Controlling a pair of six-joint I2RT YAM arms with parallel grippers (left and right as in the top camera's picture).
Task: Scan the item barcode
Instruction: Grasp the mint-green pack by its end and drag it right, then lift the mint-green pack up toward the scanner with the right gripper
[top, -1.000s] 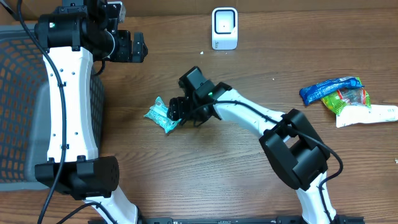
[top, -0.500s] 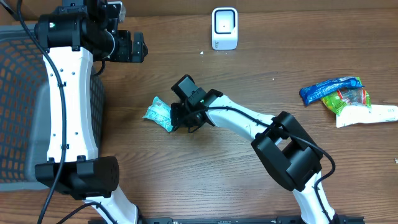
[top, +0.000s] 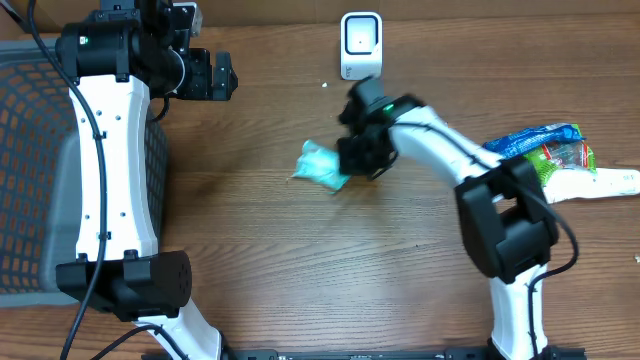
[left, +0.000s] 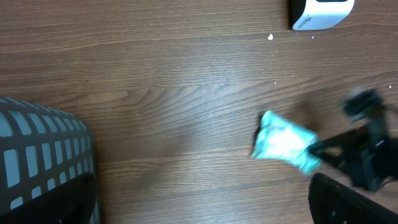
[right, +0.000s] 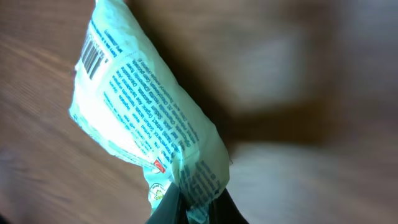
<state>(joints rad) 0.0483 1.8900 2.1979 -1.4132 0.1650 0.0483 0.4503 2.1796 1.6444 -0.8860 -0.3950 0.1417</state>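
Transport step, by my reading: packet gripped, not yet presented to the scanner.
Overhead: right gripper (top: 348, 168) clenched on one end of the teal packet (top: 320, 165), near the scanner (top: 361, 45); left gripper (top: 212, 75) released, beside the basket (top: 30, 150). Left wrist: packet blurred, above bare wood. Right wrist: barcode (right: 93, 59) at the packet's far end; next move likely needs that face turned to the scanner.

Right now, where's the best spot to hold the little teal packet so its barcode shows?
By its flat crimped end, coming from the side away from the barcode. The right hand pinches the teal packet there; the barcode sits at the opposite end, uncovered, so the scanner could probably read it.
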